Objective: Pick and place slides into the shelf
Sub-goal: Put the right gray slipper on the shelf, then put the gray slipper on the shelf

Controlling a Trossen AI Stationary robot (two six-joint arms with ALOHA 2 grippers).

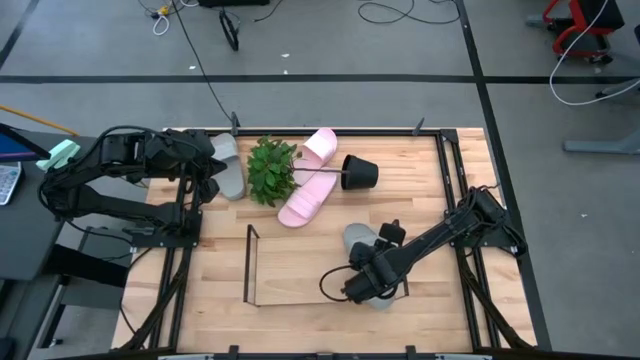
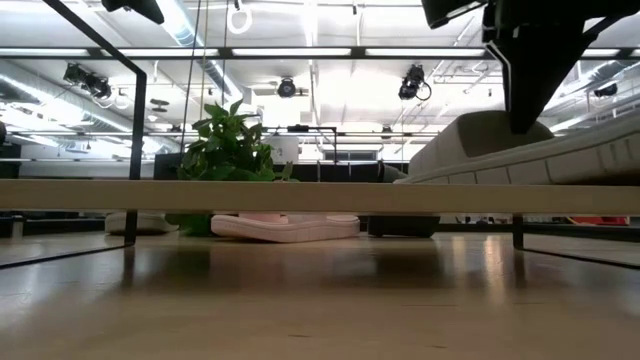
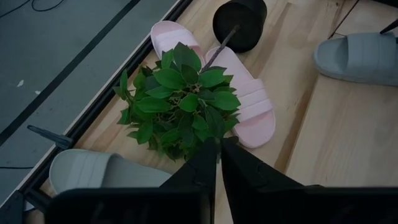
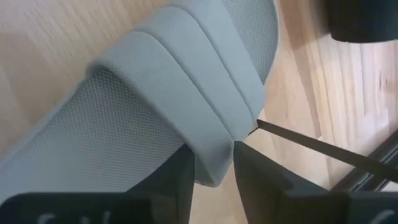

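**A:** From above, what do we count?

**B:** Four slides, two pink and two grey-green. One pink slide (image 1: 321, 146) lies by the far rail. The other pink slide (image 1: 305, 201) lies on the wood with its long axis running diagonally, from near-left to far-right. A fallen plant (image 1: 271, 169) rests against both, its black pot (image 1: 359, 172) tipped on its side. One grey-green slide (image 1: 228, 166) lies at the far left edge, under the left gripper (image 1: 207, 176). The other grey-green slide (image 1: 362, 243) sits at the right end of the wire shelf (image 1: 250, 264), under the right gripper (image 1: 362, 281).

**A:** And level with the table?

**B:** We see the plant (image 2: 228, 150) behind the shelf's wire (image 2: 135, 150), a pink slide (image 2: 285, 226) lying flat, and at right a grey-green slide (image 2: 520, 150) raised and tilted beneath a dark arm.

**A:** The left wrist?

**B:** The left gripper (image 3: 219, 163) has its fingers pressed together, holding nothing. It hovers to the left of the plant (image 3: 180, 99), with both pink slides beyond and a grey-green slide (image 3: 93, 171) beside it.

**A:** The right wrist?

**B:** The right gripper (image 4: 213, 168) has its fingers narrowly parted, pinching the strap edge of the grey-green slide (image 4: 155, 93), close to a shelf wire (image 4: 317, 149).
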